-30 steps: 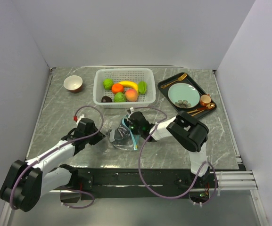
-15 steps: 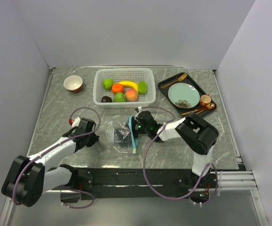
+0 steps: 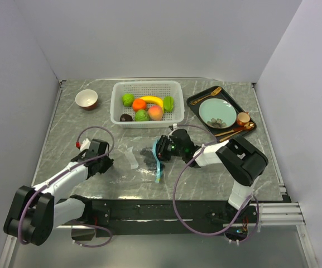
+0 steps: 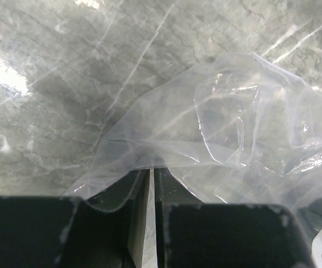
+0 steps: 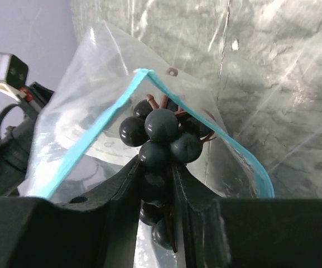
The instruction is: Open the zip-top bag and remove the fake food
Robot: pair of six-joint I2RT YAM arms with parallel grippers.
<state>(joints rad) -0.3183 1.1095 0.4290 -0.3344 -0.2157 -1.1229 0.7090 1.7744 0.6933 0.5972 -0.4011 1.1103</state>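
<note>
Right wrist view showed you the right gripper (image 5: pixel 156 167) clamped on the grapes (image 5: pixel 161 134). The dark cluster sat in the open mouth of the zip-top bag (image 5: pixel 77 106), and the teal zip strip (image 5: pixel 96 131) arched around it. The cluster's long axis seemed to run along your fingers.

Left wrist view showed the left gripper (image 4: pixel 152 184) with its jaws almost together. The clear film ran down between their tips, so it looked pinched on the bag's closed end.

From above, the bag lay on the marble table (image 3: pixel 71 128) between your two grippers. Its long axis ran left to right, with the mouth pointing at the right arm and the closed end at the left. The right arm was the nearer one to the grapes and already had them.

I judged the coming move turned on that line. You would draw the grapes rightward, straight out along the bag's length, with the left gripper as the anchor.

Farther back stood the white basket (image 3: pixel 147 84) with the rest of the fake food (image 3: pixel 148 109). A small bowl (image 3: pixel 86 99) sat to its left and a pale-green plate (image 3: pixel 214 106) to its right.
</note>
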